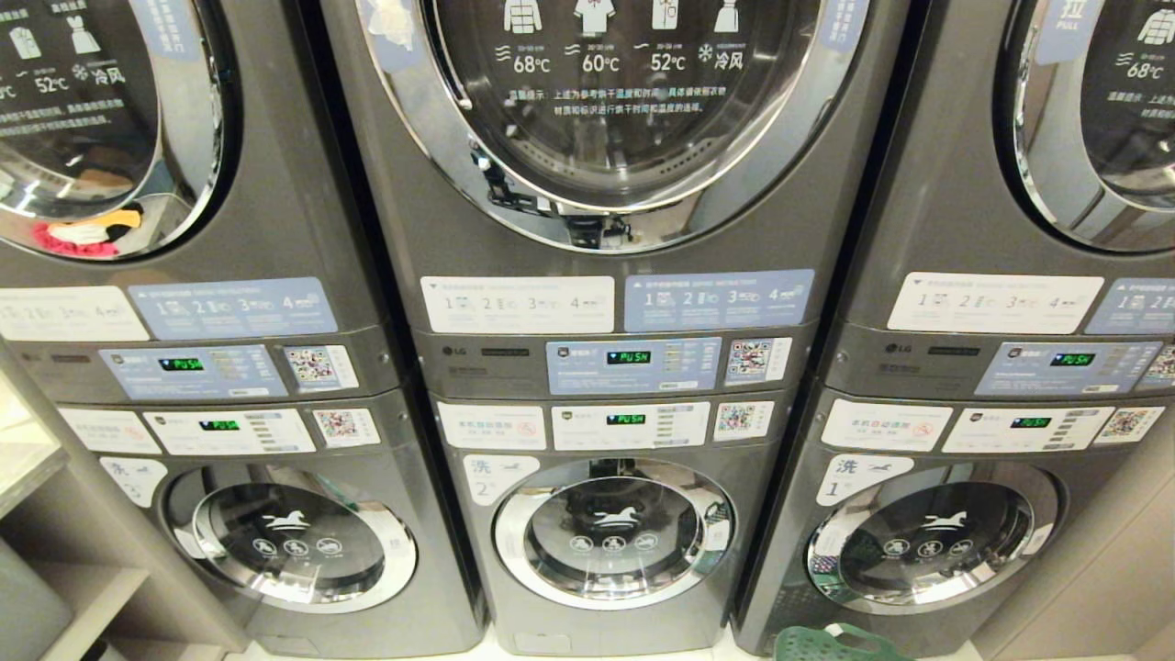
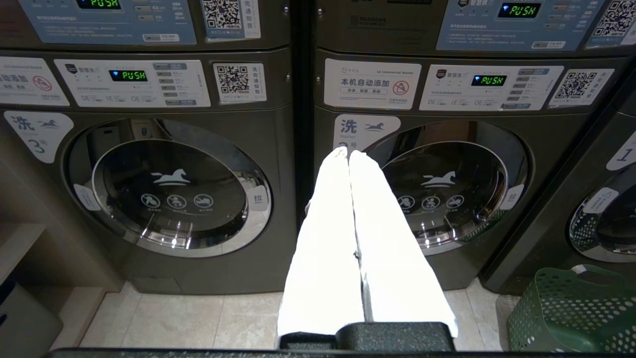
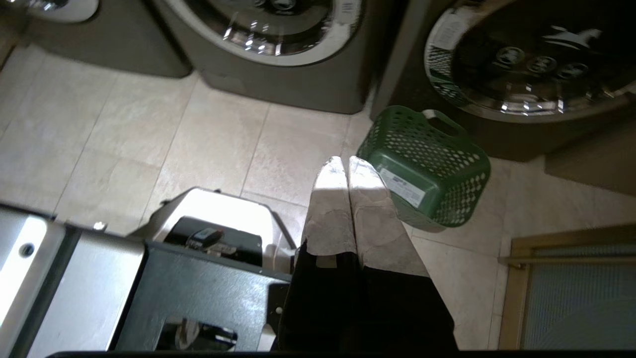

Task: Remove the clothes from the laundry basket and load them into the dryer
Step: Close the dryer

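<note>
Against the far wall stand three stacked grey machines side by side, dryer above, washer below in each; the middle dryer [image 1: 624,119] faces the head camera with its round door shut, drum dark behind the glass, temperature icons printed on it; the middle washer [image 1: 613,532] below is also shut; green PUSH readouts lit on the control panels [image 1: 633,365]; a coloured reflection shows on the left stack's upper door rim.

Neither arm shows in the head view; the left gripper [image 2: 349,155] appears only in its own wrist view, white fingers [image 2: 323,238] pressed together tip to tip, nothing between them, angled down toward the seam between the left and middle washers; the right gripper [image 3: 347,161] likewise only in its wrist view, fingers clenched flat against each other, empty, angled down over the tiled floor [image 3: 149,124].

The laundry basket [image 3: 427,164] is green and perforated, on the floor in front of the right-hand washer, near the gap to the middle one; just its rim [image 1: 831,641] clips the bottom edge of the head view; it sits apart from the right gripper's tips, beyond them; its contents cannot be made out; the robot's base [image 3: 149,278] fills the near part of the right wrist view.
</note>
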`<state>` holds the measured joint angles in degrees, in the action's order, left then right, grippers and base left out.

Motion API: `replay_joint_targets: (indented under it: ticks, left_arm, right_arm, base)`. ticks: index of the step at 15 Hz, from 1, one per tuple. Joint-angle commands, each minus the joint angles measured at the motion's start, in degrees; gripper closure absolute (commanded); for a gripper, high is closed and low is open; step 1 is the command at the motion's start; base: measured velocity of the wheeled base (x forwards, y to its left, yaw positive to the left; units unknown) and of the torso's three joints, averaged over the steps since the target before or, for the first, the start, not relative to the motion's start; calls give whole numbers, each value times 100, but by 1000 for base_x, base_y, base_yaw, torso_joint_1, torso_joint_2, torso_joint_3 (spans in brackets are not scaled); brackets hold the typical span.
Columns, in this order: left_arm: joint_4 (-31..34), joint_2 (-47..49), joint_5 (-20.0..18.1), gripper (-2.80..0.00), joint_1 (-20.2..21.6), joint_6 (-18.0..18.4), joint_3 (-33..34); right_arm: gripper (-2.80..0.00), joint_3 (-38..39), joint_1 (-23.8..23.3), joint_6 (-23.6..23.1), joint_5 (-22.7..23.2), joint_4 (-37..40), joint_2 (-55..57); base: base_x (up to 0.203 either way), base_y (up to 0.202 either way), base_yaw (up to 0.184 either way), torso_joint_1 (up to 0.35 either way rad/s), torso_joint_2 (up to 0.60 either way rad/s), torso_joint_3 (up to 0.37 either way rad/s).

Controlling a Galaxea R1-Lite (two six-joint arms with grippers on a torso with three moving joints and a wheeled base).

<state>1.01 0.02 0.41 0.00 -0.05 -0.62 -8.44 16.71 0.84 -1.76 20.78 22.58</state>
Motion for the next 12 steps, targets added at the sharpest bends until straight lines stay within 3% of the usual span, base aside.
replay_joint_targets:
  ticks: [1,2,4,7,10,12]
  left_arm:
    - [4,-2,2,0,0,-4,1]
    - [4,-2,2,0,0,-4,1]
    - [4,-2,2,0,0,-4,1]
    - [4,-2,2,0,0,5,1]
    - [4,-2,2,0,0,5,1]
    - [4,-2,2,0,0,13,9]
  right_arm:
    - [0,0,-894,1,1,22,-282]
    - [0,2,-1516,17,1,21,-467]
    - [0,5,-2038,25,9,21,-852]
    - [0,17,-1801,-535,400,25,-2115]
    - [0,271,-1695,-1159,643,-619,-2259]
    - [0,411,-1697,-1175,598,-997,-2258]
  base:
    - [0,0,0,0,0,0]
    - [0,0,0,0,0,0]
    - [0,0,0,0,0,0]
    - [0,0,0,0,0,0]
    - [0,0,0,0,0,0]
    - [0,0,0,0,0,0]
